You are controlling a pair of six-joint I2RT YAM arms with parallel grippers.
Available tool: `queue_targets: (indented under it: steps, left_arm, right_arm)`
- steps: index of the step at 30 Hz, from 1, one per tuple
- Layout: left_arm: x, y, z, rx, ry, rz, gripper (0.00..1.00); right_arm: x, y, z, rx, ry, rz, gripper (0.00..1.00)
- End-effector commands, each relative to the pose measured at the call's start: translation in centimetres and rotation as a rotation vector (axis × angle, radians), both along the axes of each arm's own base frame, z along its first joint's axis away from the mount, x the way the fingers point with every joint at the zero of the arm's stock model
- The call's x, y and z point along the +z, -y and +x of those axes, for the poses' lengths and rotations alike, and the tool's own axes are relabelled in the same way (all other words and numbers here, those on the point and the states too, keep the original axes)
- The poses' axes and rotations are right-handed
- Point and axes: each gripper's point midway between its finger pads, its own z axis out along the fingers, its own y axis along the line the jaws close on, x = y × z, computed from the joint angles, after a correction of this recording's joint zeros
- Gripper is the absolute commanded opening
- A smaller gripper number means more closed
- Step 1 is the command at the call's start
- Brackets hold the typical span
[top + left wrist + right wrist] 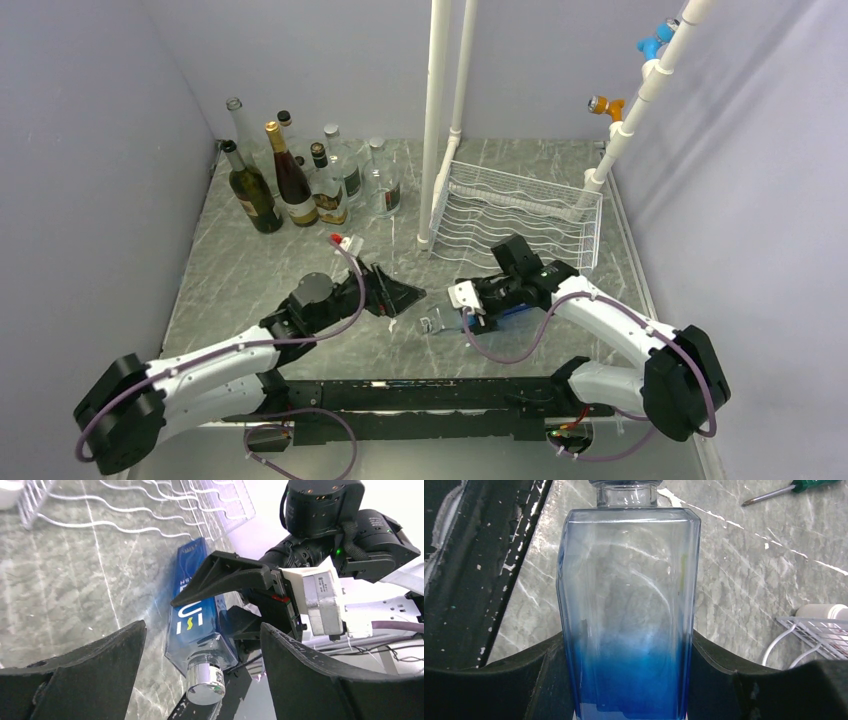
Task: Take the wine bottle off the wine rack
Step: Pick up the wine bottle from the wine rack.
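The right gripper point(629, 652) clamps the bottle point(195, 622), held up off the table at lower centre, cap toward the spread, empty left gripper point(202, 627).

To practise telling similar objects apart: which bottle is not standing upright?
The blue-tinted square bottle, gripped on its side by the right gripper near the wine rack; the other bottles stand upright, grouped at back left.

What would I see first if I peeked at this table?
A shiny blue glass bottle, held sideways near the front by the right tool. Behind it stands a white wire rack, and a crowd of tall bottles fills the back left corner.
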Motion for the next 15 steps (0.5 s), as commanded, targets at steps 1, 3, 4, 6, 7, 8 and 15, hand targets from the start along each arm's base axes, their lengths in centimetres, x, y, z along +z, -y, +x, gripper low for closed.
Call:
queue_targets:
  steps: [1, 3, 4, 6, 7, 8, 15]
  left_arm:
    - [0.1, -2.4, 1.2, 0.114, 0.1, 0.078, 0.9]
    - [0.3, -3.2, 1.3, 0.14, 0.123, 0.083, 0.92]
    - [0.5, -3.5, 1.3, 0.154, 0.135, 0.08, 0.94]
    - [0.7, -3.9, 1.2, 0.166, 0.147, 0.069, 0.99]
    - [0.7, -4.1, 1.0, 0.167, 0.151, 0.061, 0.99]
    - [0.6, -4.2, 0.9, 0.169, 0.156, 0.054, 1.0]
    - [1.5, -4.8, 0.4, 0.175, 0.202, -0.033, 1.0]
  right_arm:
    - [4.5, -1.8, 0.0, 0.031, -0.006, 0.147, 0.0]
    - [5.1, -1.7, 0.0, 0.023, -0.022, 0.166, 0.0]
    - [5.4, -1.8, 0.1, 0.019, -0.03, 0.177, 0.0]
    - [6.1, -1.7, 0.2, 0.008, -0.048, 0.201, 0.0]
    - [6.4, -1.7, 0.2, 0.003, -0.057, 0.214, 0.0]
    - [6.7, -1.7, 0.3, -0.003, -0.066, 0.226, 0.0]
    - [8.8, -1.3, 0.7, -0.042, -0.121, 0.3, 0.0]
